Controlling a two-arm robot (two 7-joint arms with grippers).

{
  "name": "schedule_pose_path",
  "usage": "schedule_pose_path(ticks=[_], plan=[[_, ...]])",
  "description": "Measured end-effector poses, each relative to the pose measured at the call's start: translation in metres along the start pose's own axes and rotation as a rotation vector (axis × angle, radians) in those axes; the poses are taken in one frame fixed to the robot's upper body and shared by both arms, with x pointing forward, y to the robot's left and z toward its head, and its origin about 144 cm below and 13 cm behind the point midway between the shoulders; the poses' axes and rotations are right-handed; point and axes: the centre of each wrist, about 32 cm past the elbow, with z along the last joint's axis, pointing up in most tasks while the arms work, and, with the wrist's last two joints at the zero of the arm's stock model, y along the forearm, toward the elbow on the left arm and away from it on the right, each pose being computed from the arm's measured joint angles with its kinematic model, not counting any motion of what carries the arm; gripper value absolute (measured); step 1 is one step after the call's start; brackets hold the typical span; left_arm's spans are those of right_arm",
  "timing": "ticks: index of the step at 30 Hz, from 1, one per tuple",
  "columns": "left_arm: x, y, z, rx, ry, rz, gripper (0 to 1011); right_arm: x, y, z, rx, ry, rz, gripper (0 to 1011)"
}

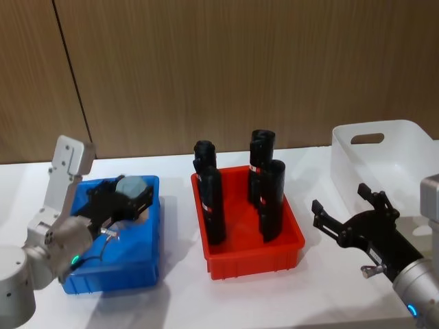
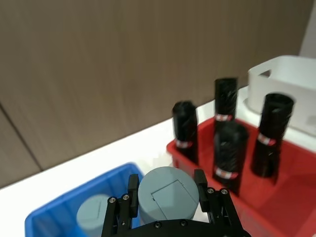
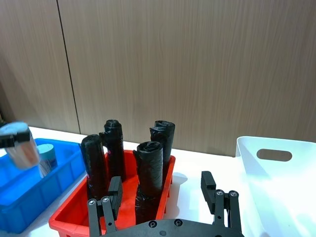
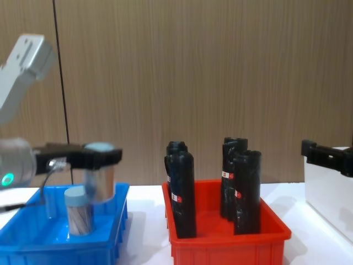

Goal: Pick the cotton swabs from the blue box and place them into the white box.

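My left gripper [image 2: 167, 183] is shut on one container of cotton swabs [image 4: 101, 178], a clear cylinder with a grey-blue lid [image 1: 132, 186]. It holds the container upright, above the blue box [image 1: 149, 271]. A second container of cotton swabs [image 4: 80, 214] stands inside the blue box [image 4: 118, 221]. The white box [image 1: 384, 152] stands at the far right of the table. My right gripper [image 1: 341, 199] hovers open and empty in front of the white box, right of the red bin.
A red bin [image 1: 255, 262] with several tall black rolls [image 1: 213, 205] stands in the middle, between the blue and white boxes. The rolls rise well above its rim. A wooden wall runs behind the white table [image 1: 178, 171].
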Motion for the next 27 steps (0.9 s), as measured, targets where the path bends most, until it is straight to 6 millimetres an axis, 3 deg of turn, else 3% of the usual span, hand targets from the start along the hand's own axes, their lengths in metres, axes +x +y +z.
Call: schedule_pose_path(ticks=[9,27], plan=[[-0.013,-0.004,0.033,-0.109,-0.029,-0.113,682,0.0,0.0,0.0,0.0,0.0,0.0,1002],[-0.037,-0.03,0.071,-0.222,0.039,-0.355,682,0.0,0.0,0.0,0.0,0.0,0.0,1002]])
